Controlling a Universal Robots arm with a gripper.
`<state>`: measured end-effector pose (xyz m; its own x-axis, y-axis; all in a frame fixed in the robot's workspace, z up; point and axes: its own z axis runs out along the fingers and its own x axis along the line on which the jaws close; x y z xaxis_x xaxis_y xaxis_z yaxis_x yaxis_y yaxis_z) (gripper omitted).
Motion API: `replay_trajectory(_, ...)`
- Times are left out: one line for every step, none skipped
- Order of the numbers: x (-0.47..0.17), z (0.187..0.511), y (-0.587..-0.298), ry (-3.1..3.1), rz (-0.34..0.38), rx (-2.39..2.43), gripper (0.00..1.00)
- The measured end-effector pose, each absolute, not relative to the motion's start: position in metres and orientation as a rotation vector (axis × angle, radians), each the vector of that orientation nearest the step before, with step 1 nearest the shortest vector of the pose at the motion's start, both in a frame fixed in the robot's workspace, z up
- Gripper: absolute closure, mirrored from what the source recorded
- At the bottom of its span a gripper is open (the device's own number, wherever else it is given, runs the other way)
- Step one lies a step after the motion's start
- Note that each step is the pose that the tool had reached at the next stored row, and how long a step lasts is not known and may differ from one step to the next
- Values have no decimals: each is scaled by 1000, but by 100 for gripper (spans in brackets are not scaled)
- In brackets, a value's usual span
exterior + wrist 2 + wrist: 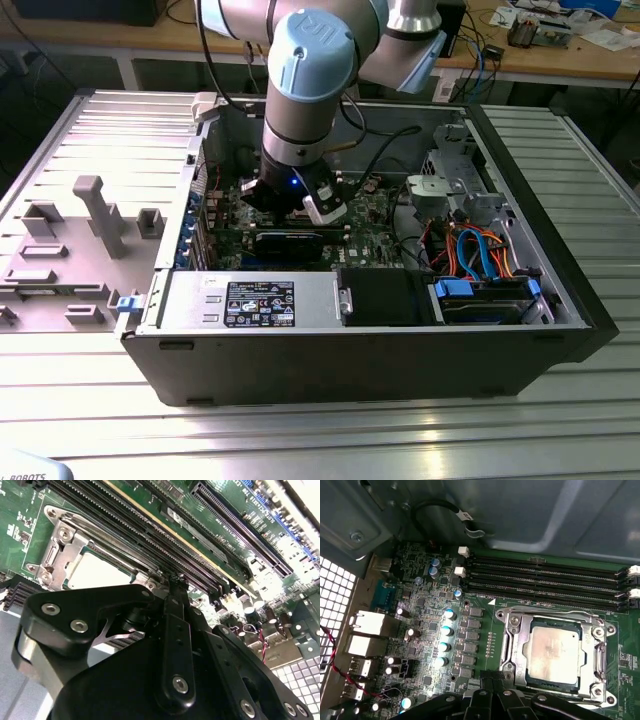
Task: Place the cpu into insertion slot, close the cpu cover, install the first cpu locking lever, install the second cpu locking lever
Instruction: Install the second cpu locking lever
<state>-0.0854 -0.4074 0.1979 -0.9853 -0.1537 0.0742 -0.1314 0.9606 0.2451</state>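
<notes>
**A:** Looking at the first wrist view, where does the cpu point(554, 651) sit?

**B:** It lies flat in the insertion slot point(520, 677), silver top up, with the cpu cover point(512, 630) closed down around it like a frame. The gripper point(492, 682) hangs just beside the socket's near edge, its tip close to the corner on the side away from the 4 memory slots point(545, 580).

**A:** Are the fingers together or apart?

**B:** Together, as far as I can judge; in the second wrist view the gripper point(176, 582) ends in 1 narrow black point with nothing in it. That point sits just off the socket frame, and I cannot tell whether it touches a lever.

**A:** Any writing?

**B:** Faint marks on the chip lid and a black sticker on the power supply point(258, 303) in the exterior view; none of it can be made out.
</notes>
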Motion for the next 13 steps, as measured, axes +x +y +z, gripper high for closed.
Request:
replay_trajectory(-86, 198, -407, -3019, -367, 220, 89)
replay_trajectory(-86, 198, -408, -3019, -365, 220, 89)
replay_trajectory(-86, 199, -408, -3019, -365, 220, 89)
replay_trajectory(-86, 199, -408, -3019, -365, 220, 89)
replay_trajectory(-86, 201, -407, -3019, -366, 220, 89)
replay_trajectory(-86, 203, -408, -3019, -365, 220, 89)
replay_trajectory(-86, 205, -408, -3019, -365, 220, 89)
replay_trajectory(-86, 206, -408, -3019, -365, 220, 89)
replay_trajectory(-87, 208, -408, -3019, -365, 220, 89)
replay_trajectory(-87, 209, -408, -3019, -365, 220, 89)
replay_trajectory(-87, 212, -408, -3019, -365, 220, 89)
replay_trajectory(-87, 214, -408, -3019, -365, 220, 89)
replay_trajectory(-87, 216, -408, -3019, -365, 220, 89)
